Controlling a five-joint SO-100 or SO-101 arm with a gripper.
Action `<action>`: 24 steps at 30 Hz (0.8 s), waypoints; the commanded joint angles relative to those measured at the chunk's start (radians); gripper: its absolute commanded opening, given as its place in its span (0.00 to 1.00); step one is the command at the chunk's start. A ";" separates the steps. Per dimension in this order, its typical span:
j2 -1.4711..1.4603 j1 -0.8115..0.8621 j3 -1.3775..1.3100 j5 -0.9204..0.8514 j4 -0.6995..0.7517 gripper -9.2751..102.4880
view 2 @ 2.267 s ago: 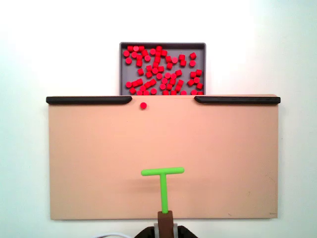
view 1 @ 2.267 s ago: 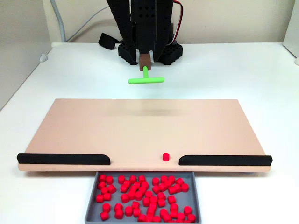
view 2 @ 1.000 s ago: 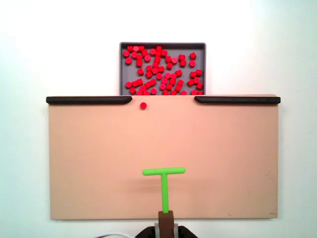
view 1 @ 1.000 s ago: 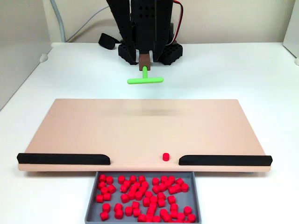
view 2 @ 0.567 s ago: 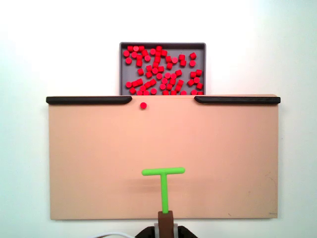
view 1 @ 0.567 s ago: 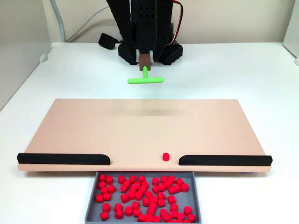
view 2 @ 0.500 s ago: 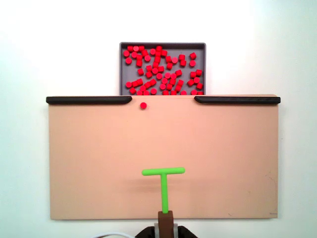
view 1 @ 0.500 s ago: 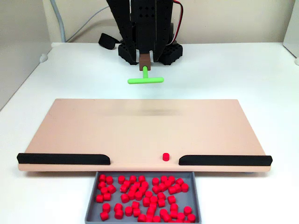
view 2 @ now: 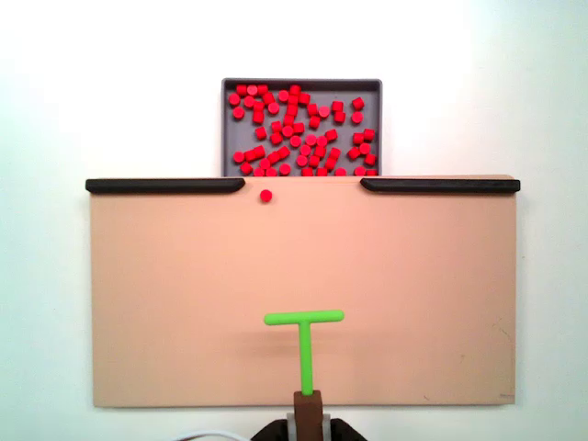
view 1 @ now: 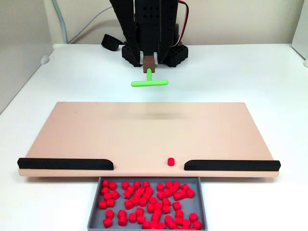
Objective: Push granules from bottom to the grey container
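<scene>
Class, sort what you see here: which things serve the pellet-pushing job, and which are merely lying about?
Job:
- small red plastic pellets, one stray
- shallow grey plastic tray
- green T-shaped pusher
- tan flat board
- two black guide strips

Lying about:
- grey cable
- black object beside the arm's base

Arm: my black arm (view 1: pixel 149 24) stands upright at the table's far edge.
Gripper: my gripper (view 1: pixel 149 61) points down and forward (brown tip showing), jaw state unclear.
</scene>
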 commanded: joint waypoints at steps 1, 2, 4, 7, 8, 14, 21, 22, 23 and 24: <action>-0.002 -0.008 -0.005 0.021 -0.003 0.08; -0.003 -0.009 -0.005 0.025 -0.003 0.08; -0.003 -0.011 -0.005 0.031 -0.003 0.08; -0.012 -0.009 -0.005 0.034 -0.003 0.08; -0.017 -0.008 -0.005 0.041 -0.003 0.08; -0.028 -0.011 -0.005 0.058 -0.003 0.08; -0.080 -0.023 -0.003 0.092 -0.074 0.08; -0.091 -0.025 -0.003 0.092 -0.078 0.08; -0.100 -0.028 -0.002 0.101 -0.094 0.08; -0.106 -0.032 0.006 0.110 -0.117 0.08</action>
